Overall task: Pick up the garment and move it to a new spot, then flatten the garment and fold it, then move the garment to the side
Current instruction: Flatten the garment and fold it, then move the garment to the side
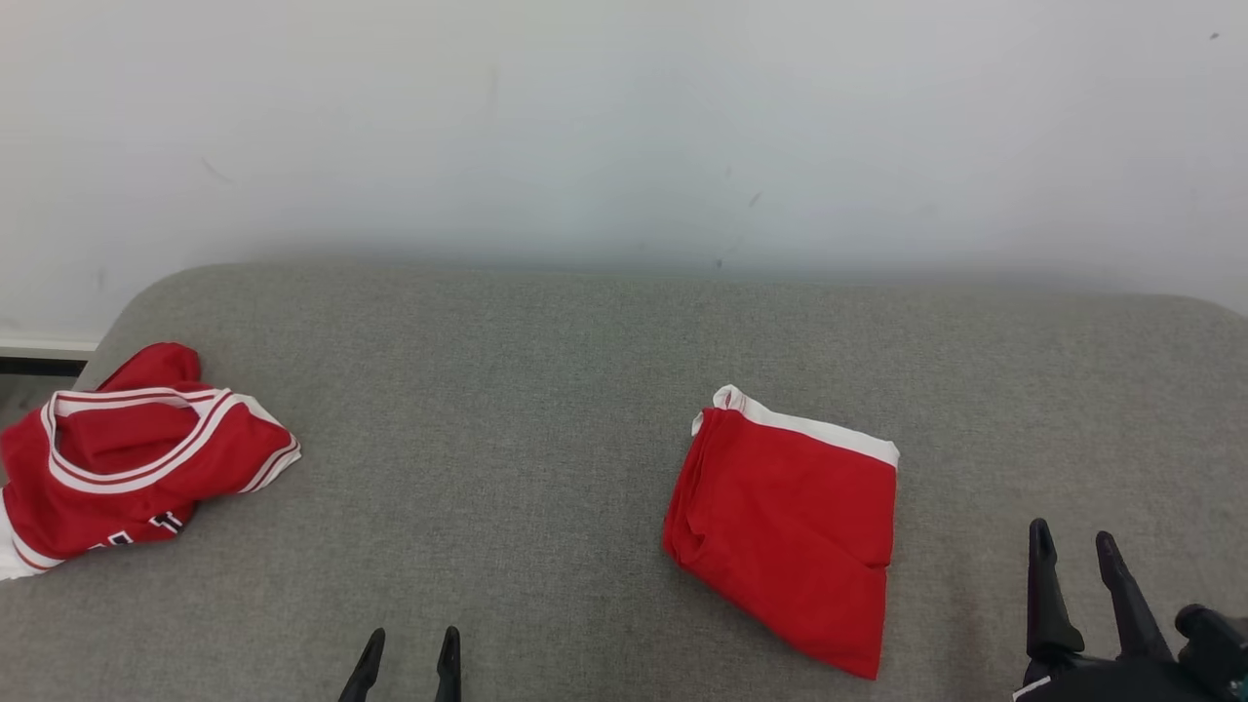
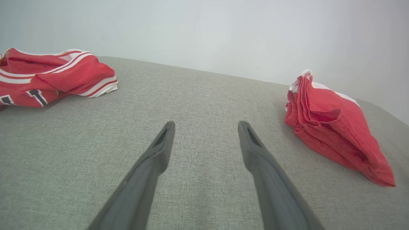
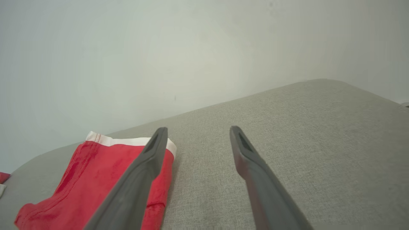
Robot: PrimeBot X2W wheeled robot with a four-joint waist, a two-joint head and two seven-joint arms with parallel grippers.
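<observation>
A red garment [image 1: 790, 526] with a white band lies folded into a rough rectangle on the grey cushioned surface [image 1: 526, 390], right of centre. The left wrist view has it [image 2: 332, 127] at the right, its stacked layers showing; the right wrist view has it [image 3: 92, 179] at the lower left. A crumpled red jersey [image 1: 127, 458] with white stripes lies at the far left, also seen as the jersey [image 2: 48, 76]. My left gripper [image 1: 412, 639] is open and empty near the front edge, between the two garments [image 2: 206, 124]. My right gripper [image 1: 1072, 534] is open and empty, just right of the folded garment [image 3: 197, 129].
A plain white wall [image 1: 624, 127] rises directly behind the cushion. The cushion's rounded left corner [image 1: 117, 322] drops off beside the jersey, with a dark gap [image 1: 29, 366] below the wall there. Bare grey fabric stretches between the two garments and to the right.
</observation>
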